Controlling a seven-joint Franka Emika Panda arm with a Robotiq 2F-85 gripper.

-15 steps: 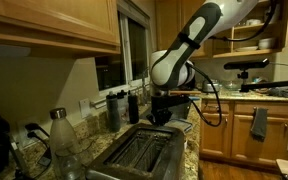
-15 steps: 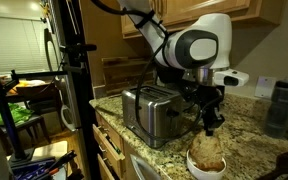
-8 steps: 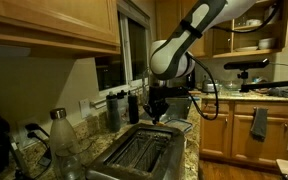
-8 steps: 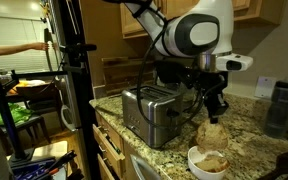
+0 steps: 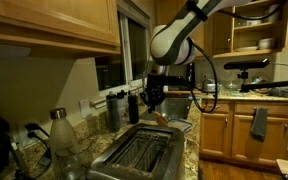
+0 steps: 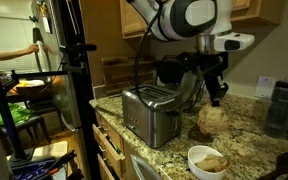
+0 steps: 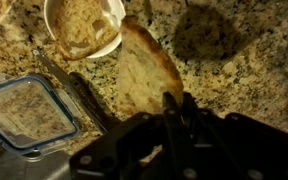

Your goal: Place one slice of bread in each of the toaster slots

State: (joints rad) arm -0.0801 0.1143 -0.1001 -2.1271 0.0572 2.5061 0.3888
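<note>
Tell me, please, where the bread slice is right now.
In an exterior view the slice hangs from the gripper above the granite counter, right of the toaster in the picture, with the white bowl lower, nearer the camera.

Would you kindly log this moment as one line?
tool: shut on bread slice | position: airborne beside toaster | bowl: bread inside

No lettering legible in any view, toaster (image 6: pixel 149 115), clear bottle (image 5: pixel 62 142), lidded box (image 7: pixel 26 110), all too dim to read
</note>
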